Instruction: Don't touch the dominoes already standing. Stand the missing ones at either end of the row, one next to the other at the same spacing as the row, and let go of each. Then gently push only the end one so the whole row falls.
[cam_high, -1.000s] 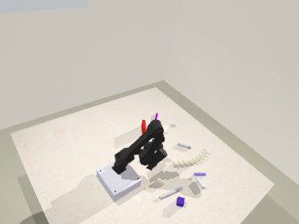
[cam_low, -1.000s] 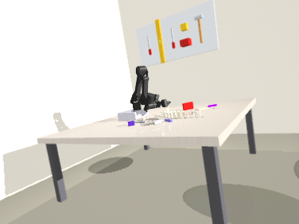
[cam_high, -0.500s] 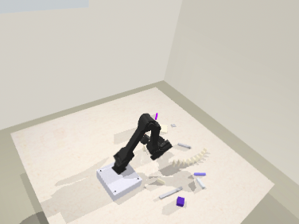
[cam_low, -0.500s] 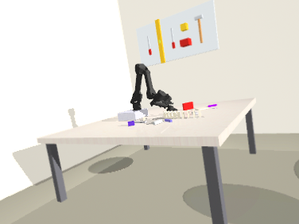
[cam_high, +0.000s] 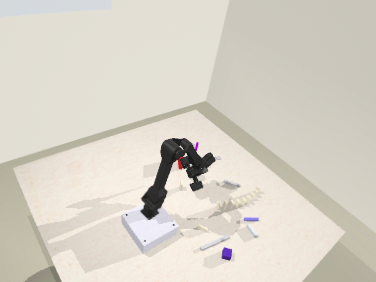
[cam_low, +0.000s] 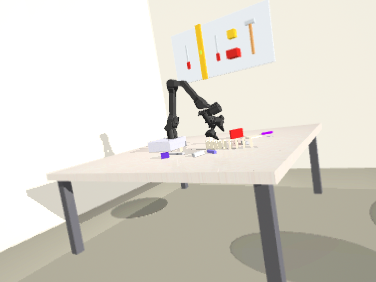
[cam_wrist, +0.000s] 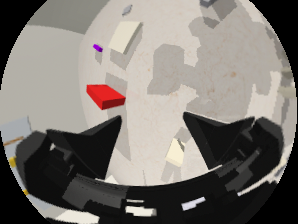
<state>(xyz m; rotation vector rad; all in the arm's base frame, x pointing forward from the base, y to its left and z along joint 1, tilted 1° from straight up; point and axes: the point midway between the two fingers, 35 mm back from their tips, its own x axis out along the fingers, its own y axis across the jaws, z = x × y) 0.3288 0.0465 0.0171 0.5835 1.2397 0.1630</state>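
Observation:
My gripper (cam_high: 203, 173) (cam_low: 216, 128) (cam_wrist: 153, 116) is open and empty, raised above the table. A curved row of several cream dominoes (cam_high: 240, 201) (cam_low: 230, 144) stands to its right in the top view. A single cream domino (cam_high: 181, 186) (cam_wrist: 175, 152) appears upright, apart from the row; the wrist view shows it low between the open fingers, below them. Another cream piece (cam_high: 202, 228) lies on the table between the base and the row. The wrist view shows only pale slivers at its right edge, too cut off to identify.
A red block (cam_high: 180, 163) (cam_low: 236, 133) (cam_wrist: 105, 96) and a purple stick (cam_high: 196, 146) (cam_low: 267, 133) (cam_wrist: 98, 48) are beyond the gripper, near a flat cream block (cam_wrist: 126, 36). Grey bars (cam_high: 231, 183) (cam_high: 215, 243), a violet bar (cam_high: 251, 219), a white bar (cam_high: 253, 230) and a purple cube (cam_high: 227, 254) lie around the row.

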